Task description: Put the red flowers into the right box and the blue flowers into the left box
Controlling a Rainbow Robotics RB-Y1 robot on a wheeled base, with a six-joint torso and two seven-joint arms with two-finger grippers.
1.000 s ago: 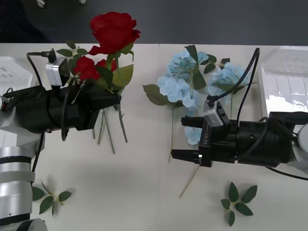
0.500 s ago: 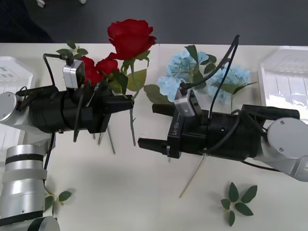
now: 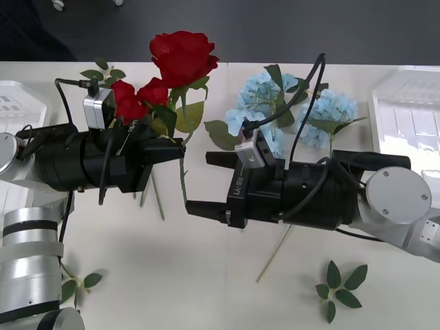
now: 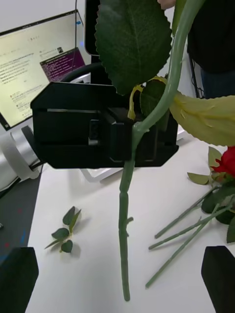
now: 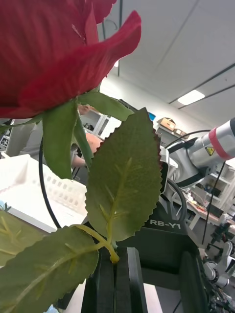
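The left end effector (image 3: 180, 149) is gripping a rose (image 3: 183, 55) by its stem, lifted above the tabletop (image 3: 206, 289). Over the last second the right end effector (image 3: 197, 182), fingers spread, has been sliding leftward until its fingers are just short of the hanging stem (image 4: 125, 215). This looks like a handover, the right box (image 3: 405, 117) being the rose's destination.

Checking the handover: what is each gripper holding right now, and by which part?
The left gripper holds a red rose upright by its stem, just below the leaves. The right gripper is open just short of the lower stem, holding nothing.
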